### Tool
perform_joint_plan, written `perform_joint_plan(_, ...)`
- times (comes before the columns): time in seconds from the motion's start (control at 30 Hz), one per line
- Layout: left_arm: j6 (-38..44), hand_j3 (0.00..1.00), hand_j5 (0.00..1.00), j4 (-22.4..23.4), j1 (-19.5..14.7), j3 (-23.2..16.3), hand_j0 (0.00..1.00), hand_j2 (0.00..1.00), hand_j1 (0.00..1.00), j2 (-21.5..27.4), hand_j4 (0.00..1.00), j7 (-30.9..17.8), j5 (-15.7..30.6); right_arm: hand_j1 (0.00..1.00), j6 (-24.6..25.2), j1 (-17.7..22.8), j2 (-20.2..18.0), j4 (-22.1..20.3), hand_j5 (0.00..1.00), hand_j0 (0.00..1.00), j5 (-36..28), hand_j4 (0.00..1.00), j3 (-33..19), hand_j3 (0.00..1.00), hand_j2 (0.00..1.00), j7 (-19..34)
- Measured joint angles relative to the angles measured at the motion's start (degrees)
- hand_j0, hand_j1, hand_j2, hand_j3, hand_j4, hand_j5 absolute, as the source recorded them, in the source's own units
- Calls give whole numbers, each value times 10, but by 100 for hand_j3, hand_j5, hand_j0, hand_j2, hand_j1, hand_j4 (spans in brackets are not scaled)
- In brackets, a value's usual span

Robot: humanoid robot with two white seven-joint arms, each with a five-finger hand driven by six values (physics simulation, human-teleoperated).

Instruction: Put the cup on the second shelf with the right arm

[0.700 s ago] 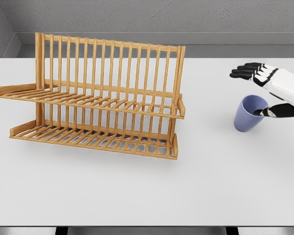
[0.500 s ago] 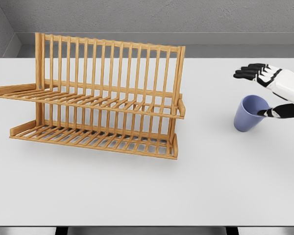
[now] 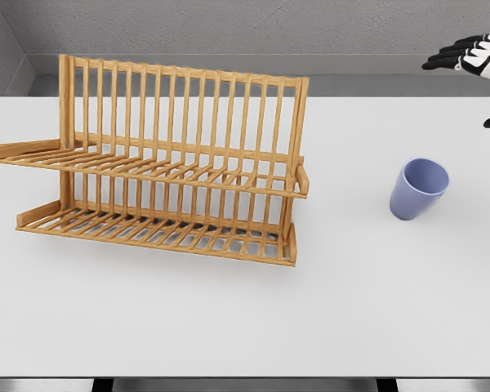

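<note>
Head view only: right robot hand (image 3: pixel 480 57) high at the upper right edge of the frame, fingers stretched out and spread toward the left, gripping nothing, thumb tip just visible lower at the right border. Blue cup (image 3: pixel 419 189) standing apart on the white counter (image 3: pixel 351 310) at middle right, mouth up and tipped slightly toward the right, long axis near upright but leaning. Cup down and a little left of the robot hand in the frame, well apart, no contact. Wooden rack (image 3: pixel 163 163) far to the left of the cup, two slatted tiers, upper shelf (image 3: pixel 147 167) bare, lower shelf (image 3: pixel 155 229) bare too. Left arm nowhere in sight, so right side the only one near the cup. Task judged barely begun: cup ungrasped and off the rack. Next move likely a descent toward the cup's side or rim, then closing around it; lean of the cup a risk for tipping on a clumsy touch.
</note>
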Motion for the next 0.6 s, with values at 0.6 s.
perform_joint_plan(0.6,0,100,100,0,0,0,100,100,100,0,100,0,0,100,-4,10,9,51,100,100,58,100,121,100,100,5)
